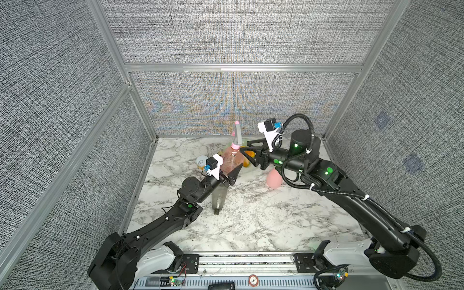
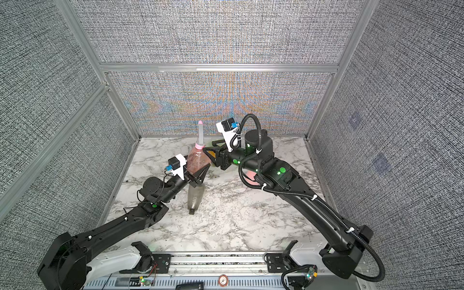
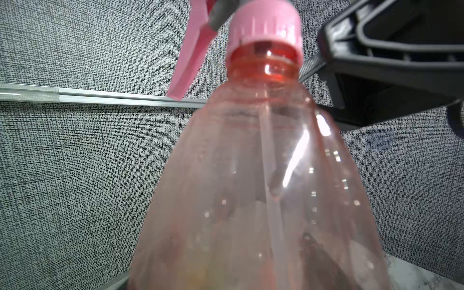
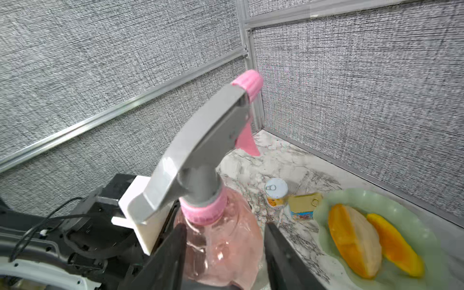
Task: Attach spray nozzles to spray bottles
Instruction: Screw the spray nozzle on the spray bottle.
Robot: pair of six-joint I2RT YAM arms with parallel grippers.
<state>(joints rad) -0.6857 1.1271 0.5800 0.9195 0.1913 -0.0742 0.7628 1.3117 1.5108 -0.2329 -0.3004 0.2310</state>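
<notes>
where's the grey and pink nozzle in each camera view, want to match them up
a top view: the grey-and-pink nozzle stands upright near the picture's middle.
a top view: same pose, slightly further left.
left wrist: only its pink collar and trigger show.
right wrist: the whole head, close up.
shared landmark: the clear pink bottle it caps, seen in all four views.

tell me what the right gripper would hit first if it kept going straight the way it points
The clear pink bottle: the right gripper has its jaws pointing at its shoulder, just below the nozzle's pink collar. Depth is hard to judge, but nothing else lies between.
</notes>
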